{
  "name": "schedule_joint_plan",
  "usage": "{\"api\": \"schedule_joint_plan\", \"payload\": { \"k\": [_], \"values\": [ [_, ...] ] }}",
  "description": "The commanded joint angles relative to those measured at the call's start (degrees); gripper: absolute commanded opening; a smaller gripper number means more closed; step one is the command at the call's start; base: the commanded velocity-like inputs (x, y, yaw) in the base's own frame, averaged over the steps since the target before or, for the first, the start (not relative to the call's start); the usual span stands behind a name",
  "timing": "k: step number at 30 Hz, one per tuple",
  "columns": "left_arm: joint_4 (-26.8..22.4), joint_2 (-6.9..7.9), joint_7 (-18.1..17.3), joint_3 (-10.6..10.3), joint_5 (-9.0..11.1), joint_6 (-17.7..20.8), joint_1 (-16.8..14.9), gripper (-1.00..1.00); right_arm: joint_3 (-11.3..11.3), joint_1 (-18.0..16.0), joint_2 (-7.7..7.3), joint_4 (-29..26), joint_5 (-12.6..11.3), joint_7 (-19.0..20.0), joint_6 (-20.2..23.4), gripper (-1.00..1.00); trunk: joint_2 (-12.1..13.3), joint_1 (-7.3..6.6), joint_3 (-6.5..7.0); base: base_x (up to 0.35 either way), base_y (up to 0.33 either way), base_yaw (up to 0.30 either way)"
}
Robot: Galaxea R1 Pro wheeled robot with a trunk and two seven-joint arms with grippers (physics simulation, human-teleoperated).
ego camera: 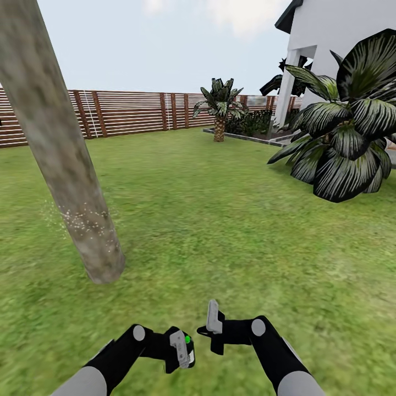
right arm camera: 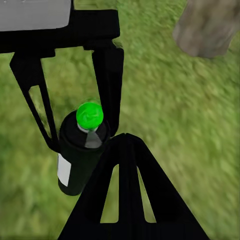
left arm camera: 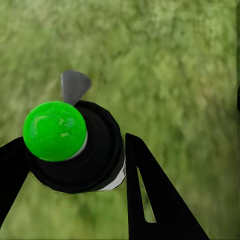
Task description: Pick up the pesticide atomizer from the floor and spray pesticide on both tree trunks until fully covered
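Observation:
The pesticide atomizer (left arm camera: 95, 165) is a small black bottle with a white label and a bright green top (left arm camera: 55, 131). My left gripper (ego camera: 180, 351) is shut on it, low in the head view, one finger (left arm camera: 150, 195) on each side of its body. The right wrist view looks across at the atomizer (right arm camera: 75, 165), held upright between those fingers over grass. My right gripper (ego camera: 212, 322) is shut and empty just right of it, fingertips (right arm camera: 125, 142) meeting. A thick grey-brown tree trunk (ego camera: 60, 154) leans at the left ahead, with white specks low on its bark (ego camera: 85, 217). The trunk's base (right arm camera: 207, 25) also shows in the right wrist view.
A brown slatted fence (ego camera: 137, 113) closes the lawn at the back. A short palm (ego camera: 220, 107) stands by a planting bed (ego camera: 247, 135). A large dark-leaved plant (ego camera: 346, 137) and a white house (ego camera: 330, 49) are at the right. Open grass (ego camera: 220, 220) lies ahead.

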Motion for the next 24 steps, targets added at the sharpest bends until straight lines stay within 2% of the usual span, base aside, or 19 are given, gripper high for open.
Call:
{"api": "schedule_joint_plan", "payload": {
  "k": [1, 24],
  "values": [
    [-0.04, -0.23, -0.02, 0.00, -0.64, -0.54, -0.02, -1.00, -0.36, -0.02, 0.09, -0.05, 0.38, 0.29, -0.25, -1.00, -0.02, -0.01, -0.05, 0.000, 0.000, 0.000],
    [-0.92, -1.15, 0.05, 0.13, -0.24, -0.63, -0.09, -1.00, -0.36, -0.01, 0.16, -0.04, 0.38, 0.28, -0.25, -1.00, -0.02, -0.01, -0.05, 0.000, 0.000, 0.000]
  ]
}}
